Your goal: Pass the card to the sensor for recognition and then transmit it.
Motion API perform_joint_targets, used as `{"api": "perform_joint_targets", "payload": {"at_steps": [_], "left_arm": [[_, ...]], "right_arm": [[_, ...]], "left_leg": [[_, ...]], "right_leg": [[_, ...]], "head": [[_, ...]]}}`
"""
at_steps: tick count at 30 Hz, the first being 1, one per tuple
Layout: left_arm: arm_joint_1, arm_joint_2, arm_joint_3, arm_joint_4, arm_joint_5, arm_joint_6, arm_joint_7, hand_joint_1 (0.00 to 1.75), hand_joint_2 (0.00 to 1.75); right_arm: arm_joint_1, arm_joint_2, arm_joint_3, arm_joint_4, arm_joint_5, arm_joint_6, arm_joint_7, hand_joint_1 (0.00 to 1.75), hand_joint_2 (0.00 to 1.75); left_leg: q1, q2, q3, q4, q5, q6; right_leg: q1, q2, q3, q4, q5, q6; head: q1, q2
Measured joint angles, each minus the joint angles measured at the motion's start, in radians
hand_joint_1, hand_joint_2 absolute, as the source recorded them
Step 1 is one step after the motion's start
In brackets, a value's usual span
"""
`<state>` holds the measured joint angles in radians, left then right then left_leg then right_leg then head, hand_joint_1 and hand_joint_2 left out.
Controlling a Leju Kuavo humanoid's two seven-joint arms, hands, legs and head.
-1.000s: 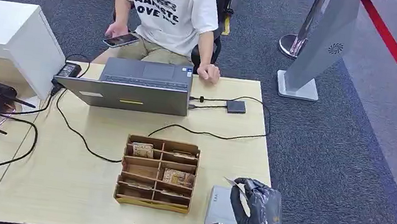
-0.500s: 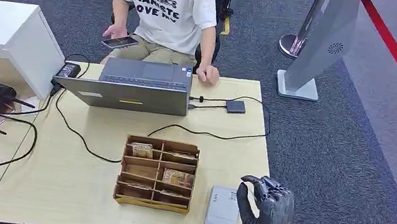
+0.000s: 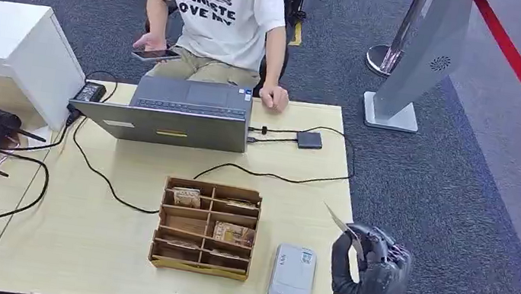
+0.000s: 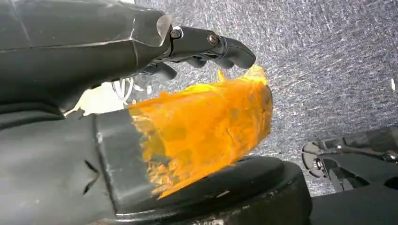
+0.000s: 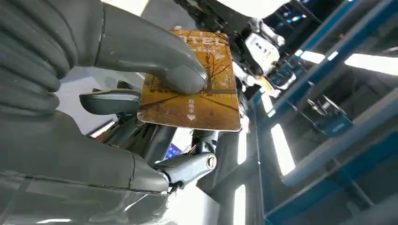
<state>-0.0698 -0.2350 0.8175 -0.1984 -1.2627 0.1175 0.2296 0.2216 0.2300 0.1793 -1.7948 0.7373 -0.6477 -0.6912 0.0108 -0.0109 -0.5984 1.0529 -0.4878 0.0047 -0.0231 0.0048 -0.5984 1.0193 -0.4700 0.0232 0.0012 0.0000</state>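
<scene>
Here, my right hand (image 3: 369, 274) is raised off the table's (image 3: 106, 241) near right corner, thumb pressed onto the face of the card (image 5: 197, 89) and pinching it against the fingers behind; in the head view the card (image 3: 338, 221) shows as a thin edge sticking up and away from the fingertips, tilted. Card face is orange-brown w/ a tree pic and some print, seen close in the right wrist view. The grey sensor pad (image 3: 292, 275) lies flat on the table just beside my hand, toward my left, apart from the card and lower than it. Further out on that side sits a brown cardboard organizer (image 3: 207, 226) w/ several compartments, a few holding cards. Beyond that, farther from my hand, a grey laptop (image 3: 174, 110) w/ cables running to a small dark hub (image 3: 310, 139). A person in a white printed tee (image 3: 212, 2) sits at the far edge, one hand (image 3: 274, 97) resting on the table, phone (image 3: 153, 53) in the other. My left hand (image 4: 141, 70) shows in its wrist view over grey carpet, dark fingers stretched out; an orange wrap covers the thumb (image 4: 206, 124); can't tell if it's holding anything.
</scene>
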Motion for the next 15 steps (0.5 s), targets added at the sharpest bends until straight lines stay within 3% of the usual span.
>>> {"api": "perform_joint_targets", "payload": {"at_steps": [5,15], "left_arm": [[-0.007,0.000,-0.008,0.000,-0.026,-0.014,0.012,0.00,0.00],[-0.031,-0.005,-0.050,0.000,-0.071,-0.042,0.026,0.00,0.00]], "right_arm": [[-0.080,0.006,0.019,-0.007,0.069,0.001,0.017,1.75,1.75],[-0.319,0.005,0.074,0.089,0.198,0.001,0.223,1.75,1.75]], "left_leg": [[0.000,0.000,0.000,0.000,0.001,-0.001],[0.000,0.001,0.001,0.000,0.002,-0.001]], "right_leg": [[0.000,0.001,0.000,0.000,0.001,0.000],[0.000,0.001,0.000,0.001,0.002,0.000]], "head": [[0.000,0.000],[-0.001,0.000]]}}
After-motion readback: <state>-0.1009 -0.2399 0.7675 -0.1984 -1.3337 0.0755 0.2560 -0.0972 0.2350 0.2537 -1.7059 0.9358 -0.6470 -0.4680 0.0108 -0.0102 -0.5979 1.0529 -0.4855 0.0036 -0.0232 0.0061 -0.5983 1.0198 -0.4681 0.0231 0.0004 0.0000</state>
